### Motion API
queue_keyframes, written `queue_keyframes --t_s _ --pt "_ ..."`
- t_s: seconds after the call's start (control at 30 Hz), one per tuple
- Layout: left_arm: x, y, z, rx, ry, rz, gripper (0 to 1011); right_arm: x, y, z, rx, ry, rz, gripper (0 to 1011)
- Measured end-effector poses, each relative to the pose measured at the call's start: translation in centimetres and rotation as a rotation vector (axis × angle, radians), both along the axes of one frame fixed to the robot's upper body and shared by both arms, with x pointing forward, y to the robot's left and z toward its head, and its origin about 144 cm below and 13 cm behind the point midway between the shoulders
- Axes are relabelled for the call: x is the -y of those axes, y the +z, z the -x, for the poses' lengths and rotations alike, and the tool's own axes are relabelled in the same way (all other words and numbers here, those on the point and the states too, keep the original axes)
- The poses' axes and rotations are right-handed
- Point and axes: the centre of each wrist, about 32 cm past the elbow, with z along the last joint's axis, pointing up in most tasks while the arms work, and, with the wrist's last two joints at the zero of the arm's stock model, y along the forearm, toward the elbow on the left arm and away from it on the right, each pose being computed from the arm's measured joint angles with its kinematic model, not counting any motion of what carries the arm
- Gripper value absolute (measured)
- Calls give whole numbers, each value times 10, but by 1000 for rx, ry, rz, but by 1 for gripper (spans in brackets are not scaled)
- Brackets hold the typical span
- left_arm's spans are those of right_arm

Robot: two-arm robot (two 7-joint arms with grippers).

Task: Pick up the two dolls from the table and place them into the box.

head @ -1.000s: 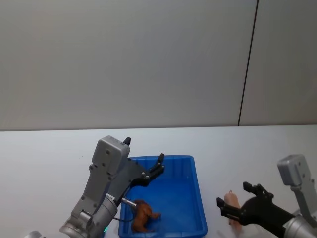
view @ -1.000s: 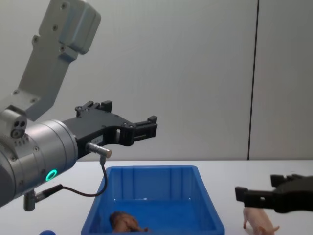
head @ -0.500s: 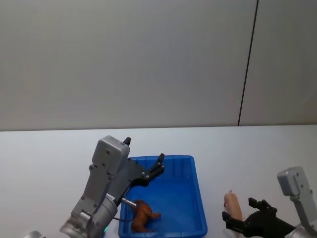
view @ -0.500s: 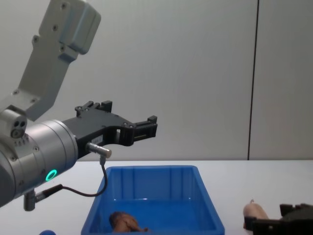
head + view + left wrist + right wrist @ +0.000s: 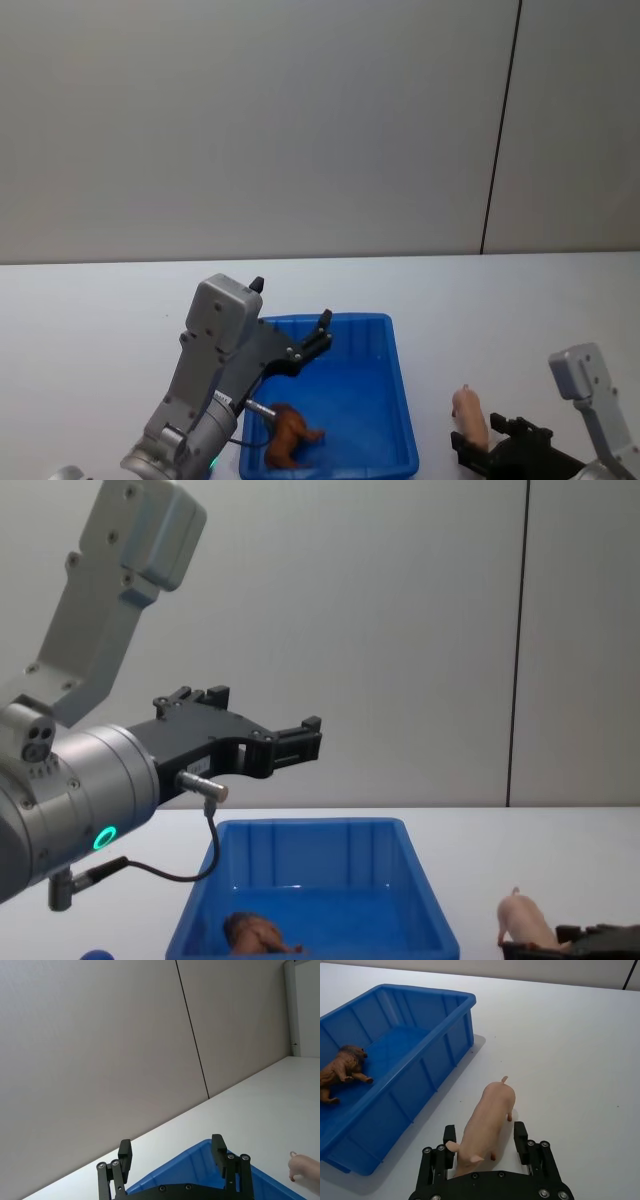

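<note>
Jaws of the right gripper [image 5: 485,1134] stand partly open, one finger beside each flank of the pig [image 5: 490,1110], clamping nothing. The pig stands on the table [image 5: 570,1035] at 3 o'clock from the box [image 5: 445,1045]. The lion [image 5: 342,1067] lies inside the box. The left gripper [image 5: 171,1146] hangs open and empty above it. Step in hand: grasping the pig. Next: close, lift, carry toward 9 o'clock.

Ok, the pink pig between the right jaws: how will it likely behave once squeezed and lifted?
The pig looks like rigid moulded plastic, so it probably keeps its shape. Its smooth, rounded flanks may slip or twist between the right gripper's open jaws. Standing on thin legs, it could tip if nudged.
</note>
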Motion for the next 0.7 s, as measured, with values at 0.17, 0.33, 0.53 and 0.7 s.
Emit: queue_keyframes --t_s 0.17,0.33,0.53,0.7 --pt "0 0 0 0 0 0 1002 -1 -1 -1 -5 -2 -2 579" --pt "0 0 0 0 0 0 1001 -2 -2 -1 4 -8 1 417" --pt "0 0 0 0 0 0 1002 -5 2 -1 47 -17 12 363" --pt "0 0 0 0 0 0 1002 -7 7 0 93 -22 23 363"
